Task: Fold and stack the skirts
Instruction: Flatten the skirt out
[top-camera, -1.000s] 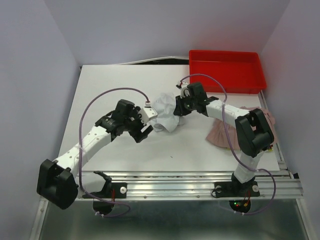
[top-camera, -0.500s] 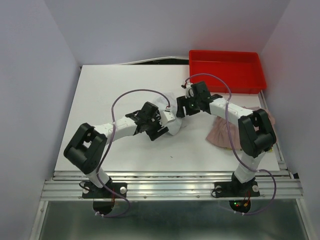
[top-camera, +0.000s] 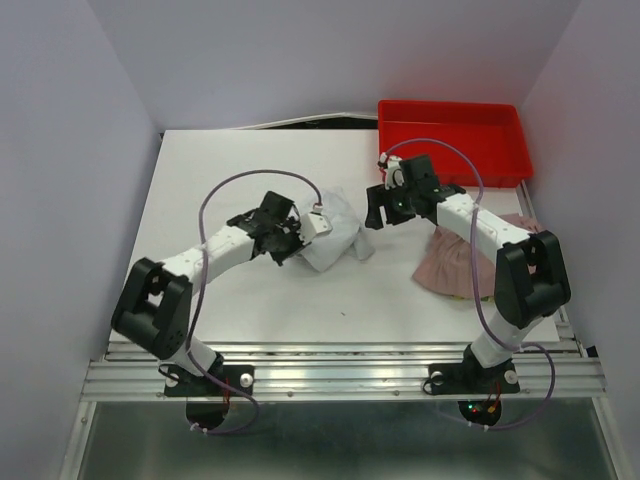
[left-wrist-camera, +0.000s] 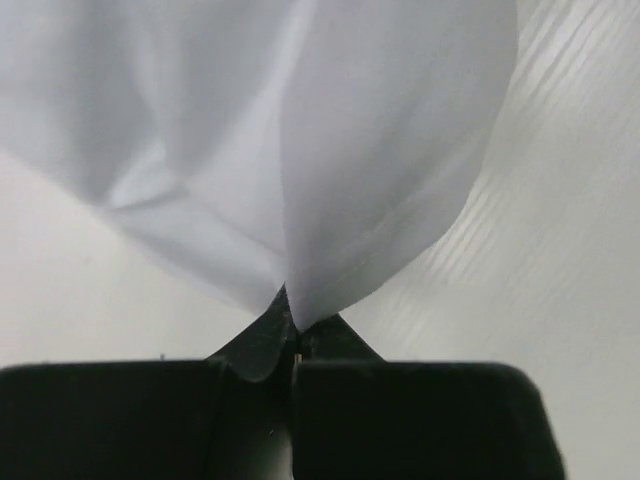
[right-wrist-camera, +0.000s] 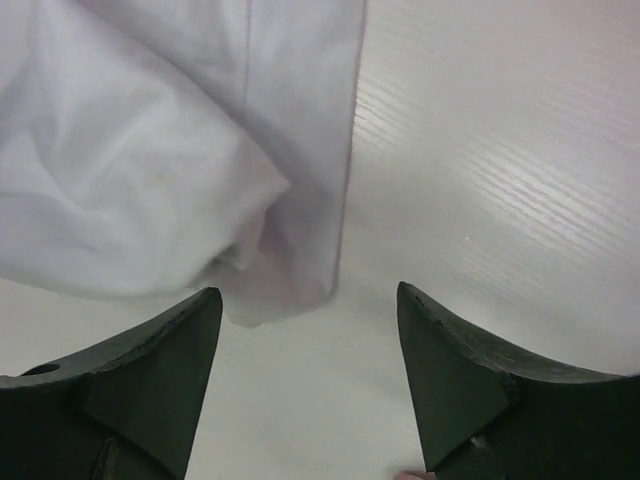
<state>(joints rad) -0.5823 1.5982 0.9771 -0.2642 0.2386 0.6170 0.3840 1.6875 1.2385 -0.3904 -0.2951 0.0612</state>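
Step in hand: folding white skirt (top-camera: 338, 240), first of two.
Lies crumpled near table centre.
Pinched at edge in left gripper (left-wrist-camera: 293, 335), clamped tight on cloth.
Right gripper (right-wrist-camera: 305, 292): spread wide, empty, just beside skirt's far-right side.
Pink skirt (top-camera: 447, 268): by right edge, not yet folded.
Next, likely: needs second grasp on free corner, then spreading flat.
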